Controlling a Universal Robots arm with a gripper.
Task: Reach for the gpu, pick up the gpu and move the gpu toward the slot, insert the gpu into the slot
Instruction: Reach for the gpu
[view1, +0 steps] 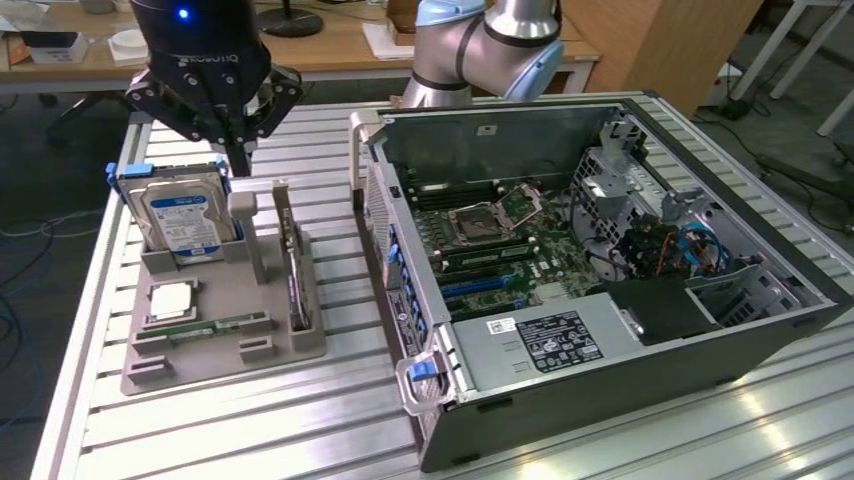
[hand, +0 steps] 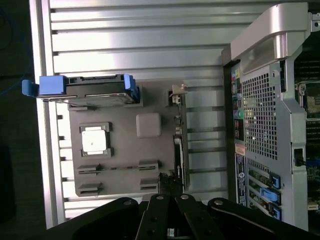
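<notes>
In the exterior view, the gripper (view1: 246, 165), jaws pressed together and empty, is seen above the grey holder (view1: 200, 355), between the hard drive (view1: 180, 215) and the gpu (view1: 296, 265), which is stood on edge there, well apart from the slot (view1: 474, 290) in the open case (view1: 641, 350). In the wrist view, the gpu (hand: 178, 150) is shown edge-on just beyond the closed gripper (hand: 170, 202).

A robotics lab or test workshop: a slatted aluminium-profile desk (view1: 267, 420) carries an opened computer tower (view1: 641, 370) and a grey moulded parts fixture (view1: 200, 355), with an industrial robot arm (view1: 481, 40) rising at its far edge. Behind stand a cluttered wooden desk (view1: 334, 55) and loose cables (view1: 27, 228) on the floor.
</notes>
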